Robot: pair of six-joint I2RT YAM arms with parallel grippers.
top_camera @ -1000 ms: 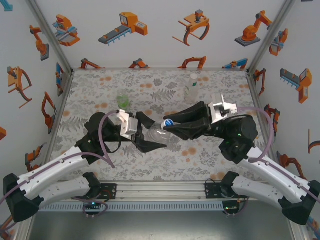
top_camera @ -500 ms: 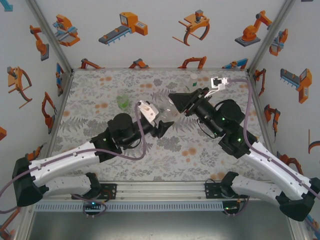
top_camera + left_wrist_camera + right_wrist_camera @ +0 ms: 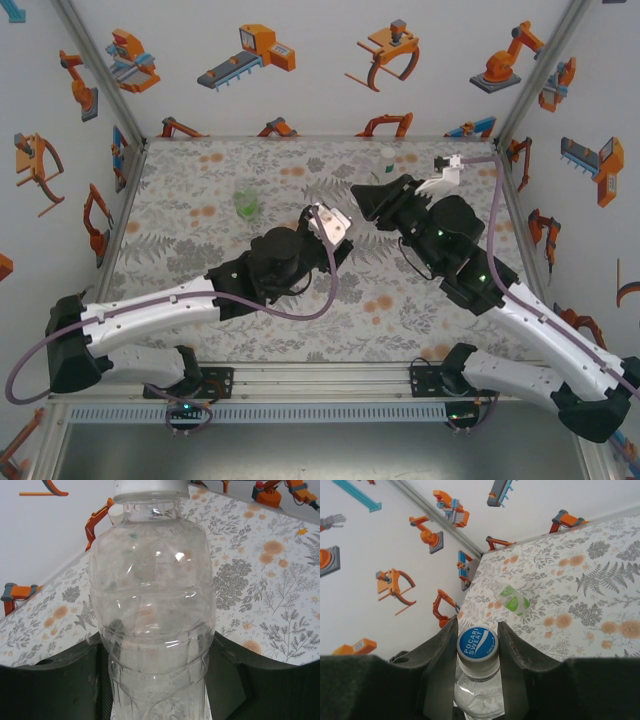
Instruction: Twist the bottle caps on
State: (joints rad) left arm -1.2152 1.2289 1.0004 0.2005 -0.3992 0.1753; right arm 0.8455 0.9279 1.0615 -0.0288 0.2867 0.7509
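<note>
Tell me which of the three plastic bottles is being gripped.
The clear plastic bottle with the blue-topped cap: the left hand clamps its body, the right hand pinches its cap. The green-tinted bottle and the labelled clear bottle sit untouched.

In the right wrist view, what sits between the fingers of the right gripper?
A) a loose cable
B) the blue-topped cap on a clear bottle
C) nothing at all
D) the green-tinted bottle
B: the right gripper is shut on the blue-topped cap, which sits on the neck of the clear bottle; the green-tinted bottle is apart from it, farther back.
</note>
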